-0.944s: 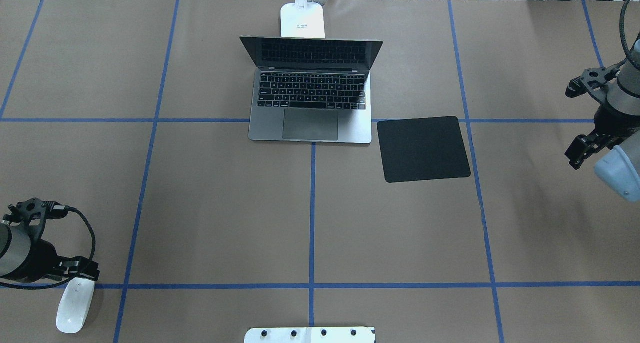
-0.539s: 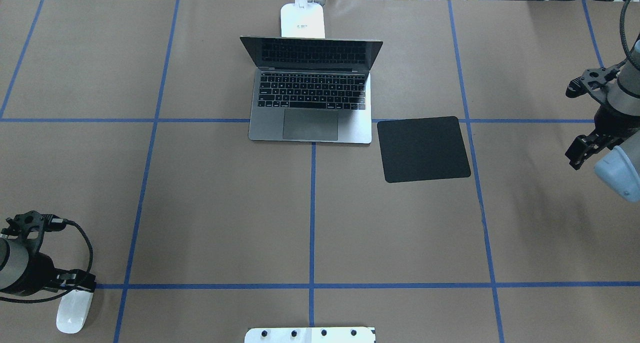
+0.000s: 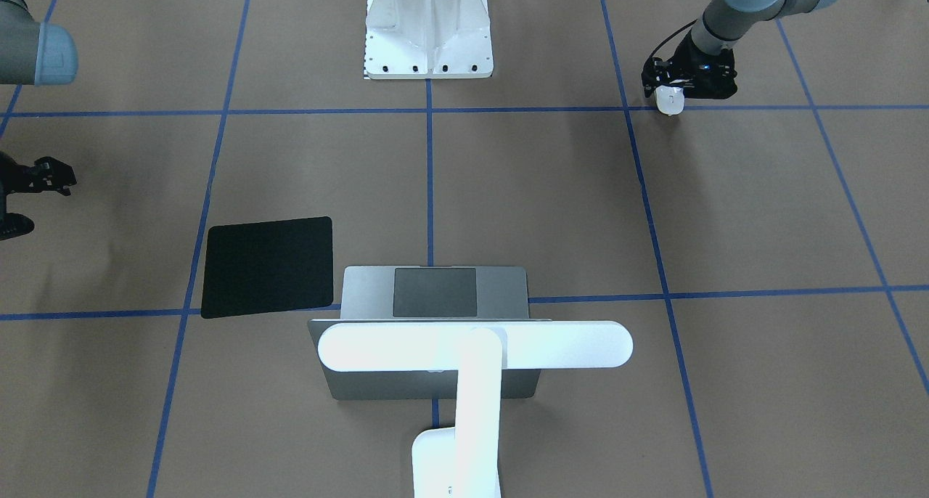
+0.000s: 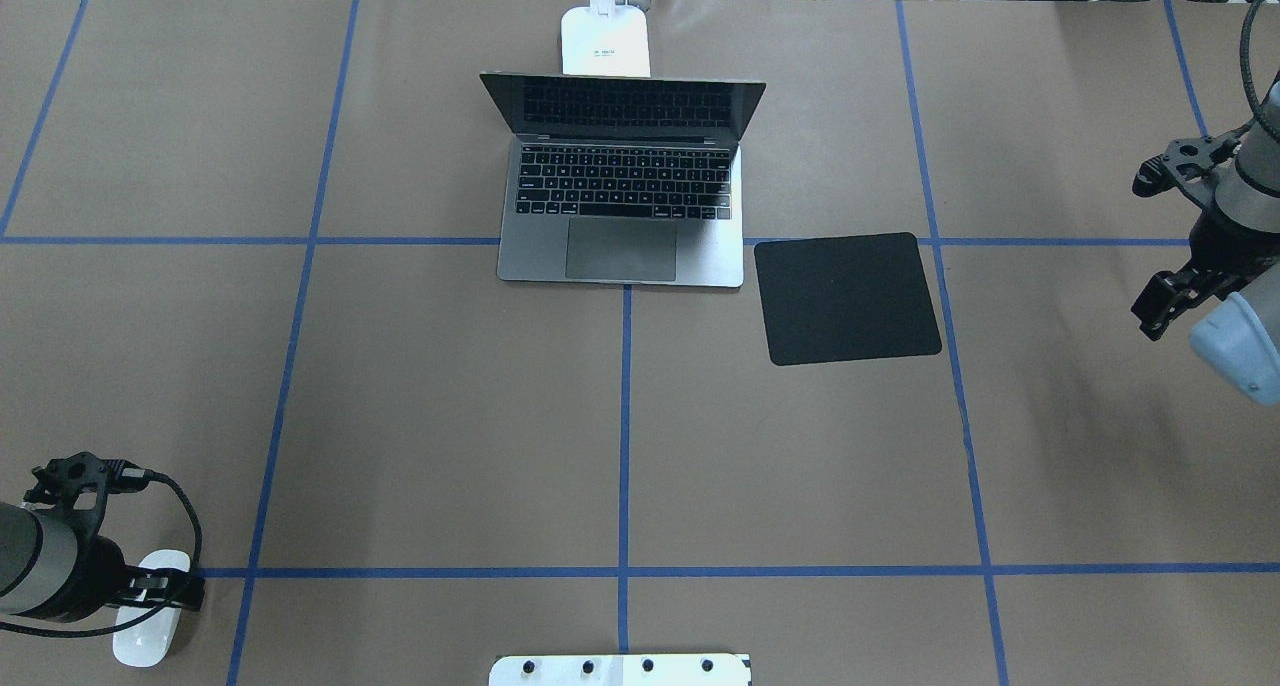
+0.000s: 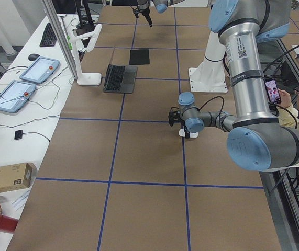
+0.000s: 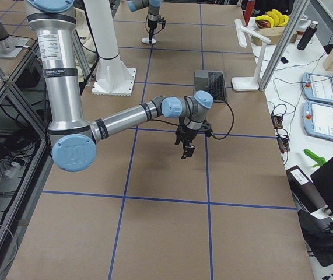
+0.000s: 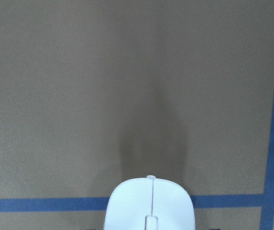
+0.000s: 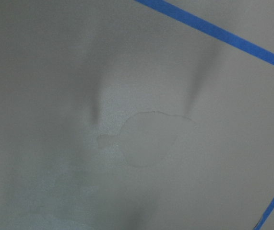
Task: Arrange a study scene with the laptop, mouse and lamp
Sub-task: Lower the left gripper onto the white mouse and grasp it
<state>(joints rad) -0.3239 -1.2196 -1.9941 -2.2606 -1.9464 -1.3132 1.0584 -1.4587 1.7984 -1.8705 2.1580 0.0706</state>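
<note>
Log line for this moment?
stage: mouse pickup | left gripper: over mouse, grip unclear | right gripper: right edge, holding nothing | laptop: open | lamp: behind laptop

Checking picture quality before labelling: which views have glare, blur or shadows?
Exterior front-facing: the lamp head glares near-white. Right wrist-mounted: hazy, soft, faint shadows on the paper. Left wrist-mounted: the mouse is bright, with a dark shadow beyond it.

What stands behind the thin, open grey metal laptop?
The white T-shaped desk lamp: its flat base stands behind the grey laptop, its bar head over the lid. The tilted lid covers the brown table just behind the hinge.
</note>
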